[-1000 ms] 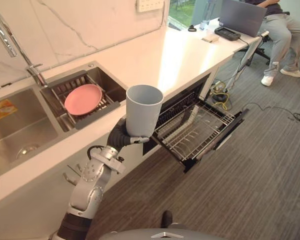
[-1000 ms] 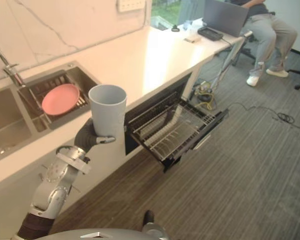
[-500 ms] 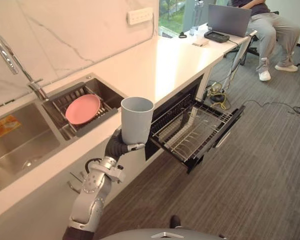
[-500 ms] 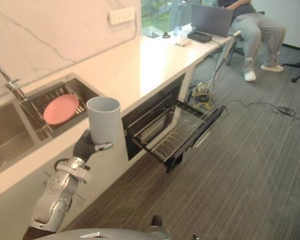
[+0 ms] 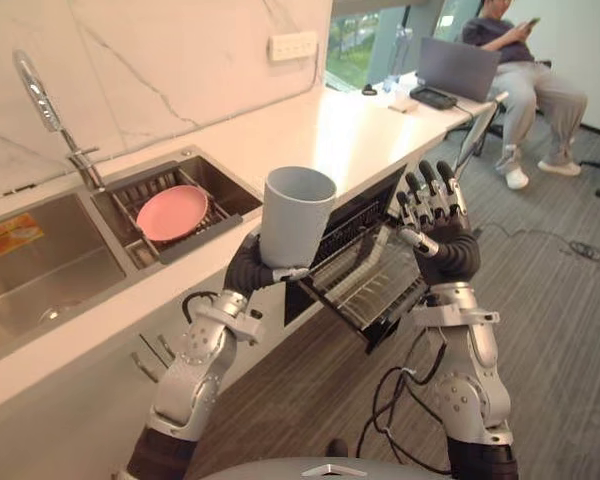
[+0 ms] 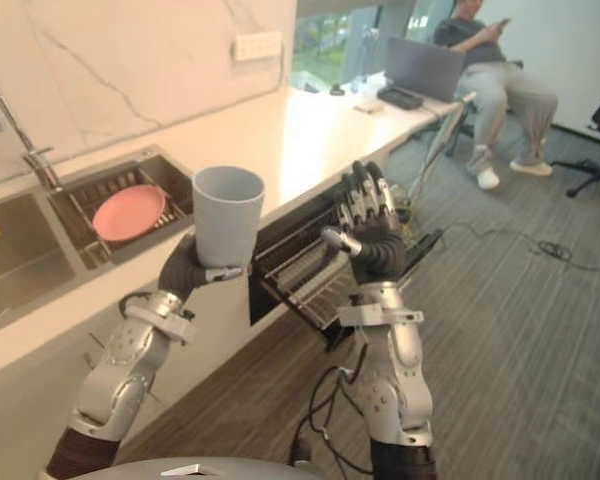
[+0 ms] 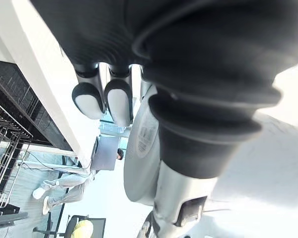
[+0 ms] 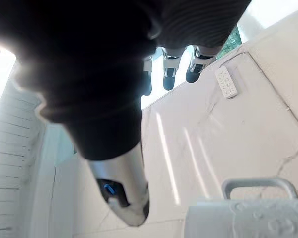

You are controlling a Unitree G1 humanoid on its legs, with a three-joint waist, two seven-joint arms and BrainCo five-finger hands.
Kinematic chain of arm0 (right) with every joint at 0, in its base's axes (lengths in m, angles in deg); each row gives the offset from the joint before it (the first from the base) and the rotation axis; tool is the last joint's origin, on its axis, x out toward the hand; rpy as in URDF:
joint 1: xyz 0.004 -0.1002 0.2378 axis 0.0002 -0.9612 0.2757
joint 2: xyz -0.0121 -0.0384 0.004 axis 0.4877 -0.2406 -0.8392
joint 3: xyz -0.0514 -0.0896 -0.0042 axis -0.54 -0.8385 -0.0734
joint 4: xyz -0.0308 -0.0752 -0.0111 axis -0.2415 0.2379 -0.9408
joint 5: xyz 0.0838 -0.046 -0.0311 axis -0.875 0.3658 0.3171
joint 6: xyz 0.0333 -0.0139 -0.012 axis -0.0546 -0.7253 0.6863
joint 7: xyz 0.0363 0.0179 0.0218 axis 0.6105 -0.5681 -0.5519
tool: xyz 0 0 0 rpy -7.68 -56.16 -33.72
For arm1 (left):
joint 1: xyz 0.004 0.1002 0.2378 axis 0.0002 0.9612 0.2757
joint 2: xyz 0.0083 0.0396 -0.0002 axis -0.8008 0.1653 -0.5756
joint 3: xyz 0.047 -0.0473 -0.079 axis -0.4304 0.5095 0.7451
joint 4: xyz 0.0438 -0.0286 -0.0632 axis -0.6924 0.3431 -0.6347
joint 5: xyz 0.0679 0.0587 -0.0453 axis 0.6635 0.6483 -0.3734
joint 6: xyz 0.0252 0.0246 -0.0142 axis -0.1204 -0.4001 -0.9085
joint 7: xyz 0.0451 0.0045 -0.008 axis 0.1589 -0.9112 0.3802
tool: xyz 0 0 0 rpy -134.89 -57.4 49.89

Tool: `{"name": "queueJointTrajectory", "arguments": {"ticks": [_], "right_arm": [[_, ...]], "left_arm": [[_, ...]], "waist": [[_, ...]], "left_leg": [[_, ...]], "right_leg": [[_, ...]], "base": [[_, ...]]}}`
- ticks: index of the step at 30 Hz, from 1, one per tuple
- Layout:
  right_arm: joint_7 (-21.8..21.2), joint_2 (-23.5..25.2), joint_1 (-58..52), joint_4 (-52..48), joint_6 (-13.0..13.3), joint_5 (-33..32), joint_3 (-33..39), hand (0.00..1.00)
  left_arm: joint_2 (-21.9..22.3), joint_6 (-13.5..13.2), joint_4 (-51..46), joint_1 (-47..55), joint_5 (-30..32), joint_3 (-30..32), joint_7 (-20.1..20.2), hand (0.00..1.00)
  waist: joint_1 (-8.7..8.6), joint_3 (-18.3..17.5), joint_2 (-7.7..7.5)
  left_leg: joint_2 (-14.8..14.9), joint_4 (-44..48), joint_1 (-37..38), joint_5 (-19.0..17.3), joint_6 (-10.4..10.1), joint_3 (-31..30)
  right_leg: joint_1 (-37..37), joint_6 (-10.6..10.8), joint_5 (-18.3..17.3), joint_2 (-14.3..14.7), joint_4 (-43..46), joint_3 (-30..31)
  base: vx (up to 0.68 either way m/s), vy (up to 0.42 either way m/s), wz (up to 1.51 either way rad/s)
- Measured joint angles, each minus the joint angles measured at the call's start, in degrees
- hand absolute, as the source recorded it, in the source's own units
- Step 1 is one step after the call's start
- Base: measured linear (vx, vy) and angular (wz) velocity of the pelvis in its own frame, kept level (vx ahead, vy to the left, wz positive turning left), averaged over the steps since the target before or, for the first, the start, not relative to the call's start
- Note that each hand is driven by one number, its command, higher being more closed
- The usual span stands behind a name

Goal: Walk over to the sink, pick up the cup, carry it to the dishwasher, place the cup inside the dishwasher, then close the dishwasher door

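A pale grey-blue cup (image 5: 298, 214) stands upright in the air, with my left hand (image 5: 248, 272) shut round its lower part in front of the counter edge. The cup (image 6: 226, 214) is level with the left end of the dishwasher (image 5: 365, 285), whose wire rack is pulled out over its lowered door under the counter. My right hand (image 5: 435, 228) is raised to the right of the cup, fingers straight and spread, holding nothing. It hides part of the rack. In the right wrist view its fingers (image 8: 169, 74) point down, straight.
A pink plate (image 5: 172, 212) lies in a rack in the sink (image 5: 40, 275) left of the cup, with the faucet (image 5: 40, 95) behind it. A person (image 5: 525, 75) sits at the counter's far end by a laptop (image 5: 456, 68). Grey carpet lies to the right.
My right hand has risen into view beside the cup. The camera has shifted, and the cup stays held in my left hand, still beside the dishwasher rack.
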Motion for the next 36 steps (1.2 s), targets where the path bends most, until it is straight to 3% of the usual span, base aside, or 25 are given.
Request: {"name": "queueJointTrajectory", "arguments": {"ticks": [6,11,14,24,36], "right_arm": [[0.08,0.04,6.24,0.04,-1.58,-0.5,-3.13,0.0],[0.05,0.34,7.83,0.39,-3.06,-0.55,-5.41,0.0],[0.06,0.34,9.46,0.99,-3.33,-0.36,-5.81,0.0],[0.02,0.31,10.26,2.26,-4.45,0.93,-6.55,0.0],[0.05,0.34,11.2,2.12,-5.42,8.05,-7.32,0.0]], "left_arm": [[0.41,-0.03,2.39,-4.2,2.18,-3.12,-0.11,1.0],[0.36,-0.07,4.77,-6.11,4.49,-4.65,-1.98,1.0],[0.36,-0.09,6.68,-6.51,4.65,-5.5,-3.46,1.0],[0.6,-0.21,7.83,-8.96,5.61,-5.01,-7.19,1.0],[1.15,-0.39,8.85,-9.64,5.65,-2.27,-11.0,1.0]], "waist": [[-0.09,0.22,-0.23],[0.43,1.78,-1.83],[0.28,1.85,-1.78],[-0.1,2.04,-1.91],[-0.11,2.46,-2.59]], "left_leg": [[0.29,-0.71,0.37,0.16,-0.26,-0.83],[0.0,-1.13,0.91,0.34,-0.06,-1.05],[-0.06,-1.19,0.59,0.53,-0.05,-1.08],[-0.07,-2.27,0.91,1.39,-0.37,-1.22],[0.02,-2.15,0.89,1.47,-0.35,-0.9]], "right_leg": [[0.55,0.32,0.42,0.17,0.01,-1.3],[1.27,0.38,0.38,0.03,-0.02,-1.64],[0.94,0.39,0.36,-0.07,-0.02,-1.77],[0.78,0.23,0.54,-0.01,-0.02,-2.24],[0.68,0.11,0.69,0.19,-0.03,-1.92]], "base": [[0.04,-0.004,0.06],[-0.01,0.001,0.03],[0.0,0.0,0.0],[0.0,-0.003,0.01],[0.0,0.0,0.0]]}}
